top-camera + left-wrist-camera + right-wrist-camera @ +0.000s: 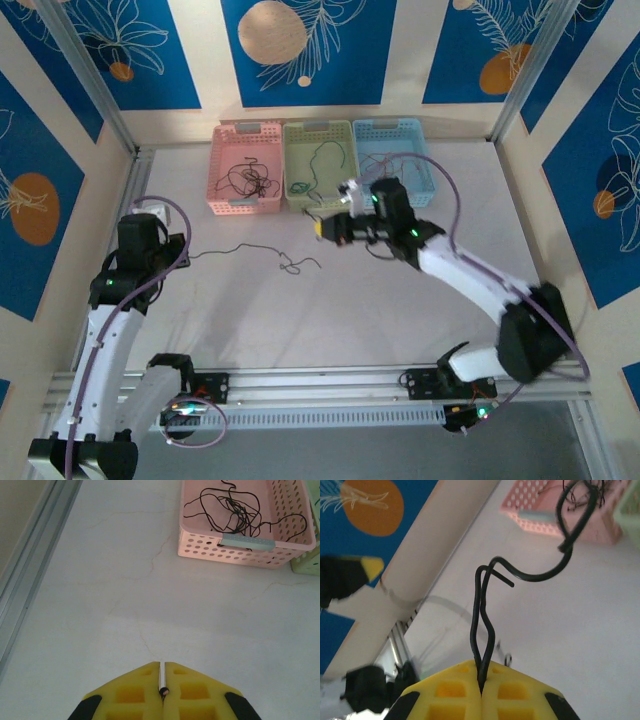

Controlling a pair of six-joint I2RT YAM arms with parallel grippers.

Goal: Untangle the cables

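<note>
Tabletop, pale and bare across its middle and near side, closed in by patterned walls on the left, right and far sides. A metal rail runs along the near edge.

Three baskets stand side by side against the far wall, touching: one pink basket, one green basket, one blue basket. The pink one holds a tangle of black cables, too knotted to count. The green one holds thin green strands.

One long black cable hangs in the air from the left gripper, running toward the middle and ending in a small kink.

Two grippers are seen. The left gripper sits well above bare table, yellow pads pressed together on a dark cable end. The right gripper, just in front of the green basket, has its pads clamped on one looped black cable, which curls away toward the pink basket.
</note>
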